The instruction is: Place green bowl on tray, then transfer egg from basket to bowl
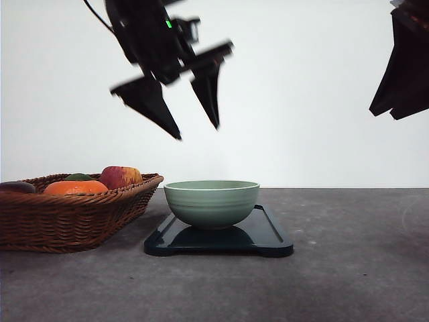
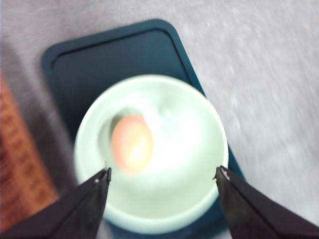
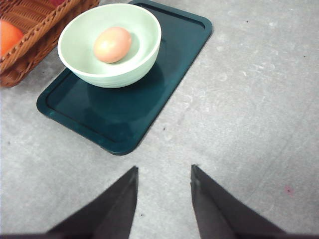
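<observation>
The pale green bowl stands on the dark tray, toward the tray's basket end. Inside the bowl lies the light-brown egg. My left gripper hangs open high above the bowl, with nothing between its fingers. At the upper right of the front view, my right gripper is raised, open and holding nothing; it is over bare table beside the tray. The wicker basket sits left of the tray.
The basket holds a red-yellow apple, an orange fruit and a dark item at its far left. Grey tabletop stretches to the right of the tray and in front of it.
</observation>
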Motion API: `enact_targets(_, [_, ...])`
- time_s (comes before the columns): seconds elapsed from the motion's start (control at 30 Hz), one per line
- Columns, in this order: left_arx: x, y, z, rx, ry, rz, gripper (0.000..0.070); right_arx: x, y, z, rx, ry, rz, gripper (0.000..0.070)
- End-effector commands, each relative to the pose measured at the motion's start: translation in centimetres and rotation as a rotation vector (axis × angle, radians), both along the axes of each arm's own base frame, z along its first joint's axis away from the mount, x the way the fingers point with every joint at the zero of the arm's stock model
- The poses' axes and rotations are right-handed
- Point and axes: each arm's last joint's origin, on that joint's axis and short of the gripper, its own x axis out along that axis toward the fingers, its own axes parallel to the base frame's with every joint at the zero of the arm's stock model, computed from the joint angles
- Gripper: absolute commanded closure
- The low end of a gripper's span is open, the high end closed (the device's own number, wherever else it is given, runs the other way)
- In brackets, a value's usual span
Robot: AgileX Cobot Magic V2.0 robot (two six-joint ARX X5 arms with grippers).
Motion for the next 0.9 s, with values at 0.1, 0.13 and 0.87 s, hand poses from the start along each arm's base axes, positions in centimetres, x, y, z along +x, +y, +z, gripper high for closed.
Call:
enact_targets(0.1, [-2.0, 1.7, 1.3, 0.009, -0.062, -0.025, 0.0269, 0.1, 0.1, 0.0, 0.006, 0.001, 0.001, 0.0494])
enact_targets(0.13, [-2.5, 2.2, 1.3, 0.006, -0.067, -0.021, 0.0269, 0.1, 0.1, 0.0, 0.006, 0.001, 0.001, 0.0494])
enact_targets(0.87, [-15.9, 13.6, -5.1, -0.093, -0.139, 0.165, 0.0270, 0.1, 0.1, 0.0, 0.004, -0.001, 0.003, 0.0494])
